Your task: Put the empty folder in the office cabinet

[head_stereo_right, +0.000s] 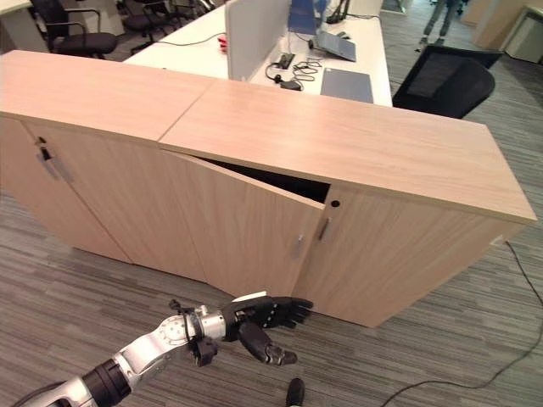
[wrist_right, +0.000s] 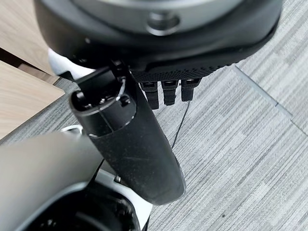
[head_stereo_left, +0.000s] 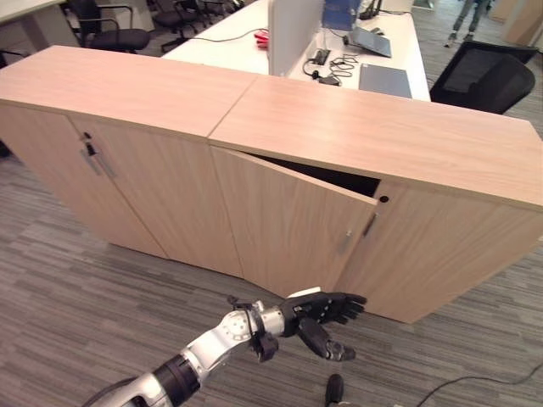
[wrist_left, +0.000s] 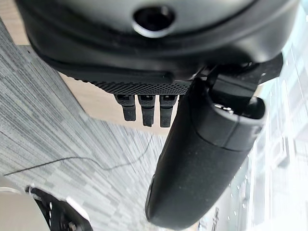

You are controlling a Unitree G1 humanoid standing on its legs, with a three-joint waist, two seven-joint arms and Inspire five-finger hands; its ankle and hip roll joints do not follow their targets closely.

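Reaching low toward the cabinet (head_stereo_left: 356, 144), the left hand (head_stereo_left: 327, 309) hangs released, fingers straight, holding nothing, just beside the bottom edge of the door (head_stereo_left: 288, 225), which stands ajar. Right hand (wrist_right: 159, 72) hangs over the carpet floor (wrist_right: 250, 144), fingers loose, also empty. Folder: can't spot it anywhere, neither hand has it. Looks like the door-closing step; next move probably needs the hand pushed against the door to swing it shut.
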